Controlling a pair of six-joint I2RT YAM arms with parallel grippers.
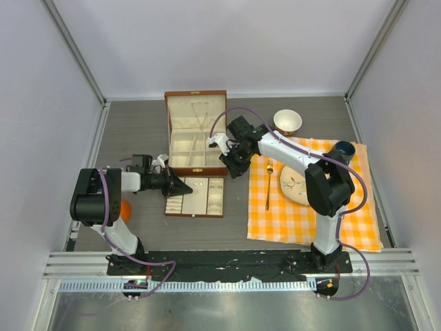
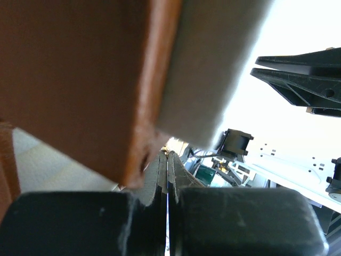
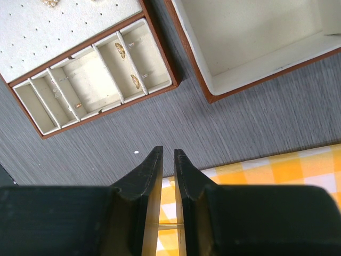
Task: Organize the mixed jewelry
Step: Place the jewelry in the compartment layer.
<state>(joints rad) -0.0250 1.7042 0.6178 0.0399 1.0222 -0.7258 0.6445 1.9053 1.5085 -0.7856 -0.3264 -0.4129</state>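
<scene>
The mixed jewelry shows as small gold and pale pieces point(image 3: 135, 81) in the compartments of the cream-lined tray point(image 3: 160, 53), with one tiny pale bit point(image 3: 136, 152) loose on the grey table. A thin chain point(image 1: 202, 114) hangs inside the lid of the open brown box point(image 1: 170, 131). My left gripper point(image 1: 187, 186) is shut, its tips over the tray's point(image 1: 169, 212) left end. In the left wrist view its tips point(image 2: 168, 156) reach past a brown, cream-lined wooden edge point(image 2: 96, 85). My right gripper point(image 3: 168, 152) hovers by the box's front right corner, jaws a narrow slit apart, nothing visible between them.
A yellow checked cloth point(image 1: 303, 221) covers the table's right side, with a gold fork point(image 1: 268, 185), a plate point(image 1: 295, 186) and a dark blue cup point(image 1: 342, 149) on it. A white bowl point(image 1: 287, 121) stands behind it. An orange object point(image 1: 126, 209) lies beside the left arm.
</scene>
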